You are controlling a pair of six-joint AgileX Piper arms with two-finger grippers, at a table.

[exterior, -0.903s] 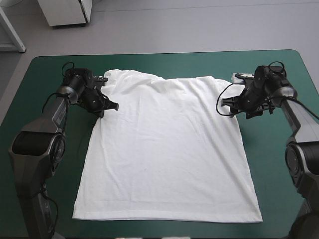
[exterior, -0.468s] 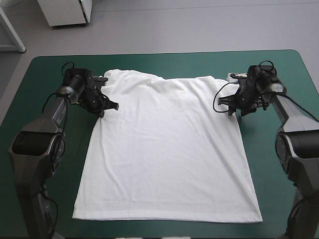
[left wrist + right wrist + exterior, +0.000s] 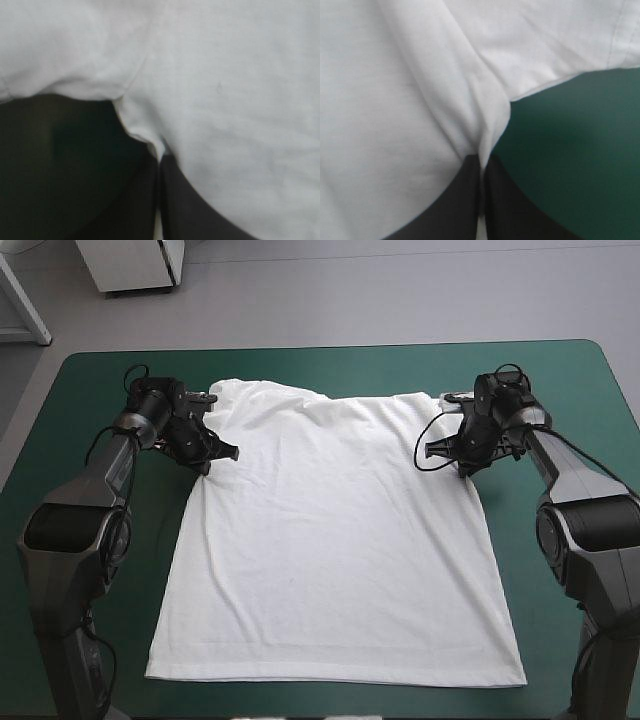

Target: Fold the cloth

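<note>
Table [image 3: 100, 380] w/ 1 T-shirt [image 3: 335, 540], 2 grippers [image 3: 220, 460] [image 3: 445, 462]

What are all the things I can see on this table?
T-shirt: one, white, spread flat in the middle of the table, collar end toward the far edge.
Table cover: one, teal-green, showing all around the T-shirt.
Left claw: one, black, at the T-shirt's left side where the sleeve meets the body, shut on the T-shirt.
Right claw: one, black, at the matching spot on the T-shirt's right side, shut on the T-shirt.
</note>
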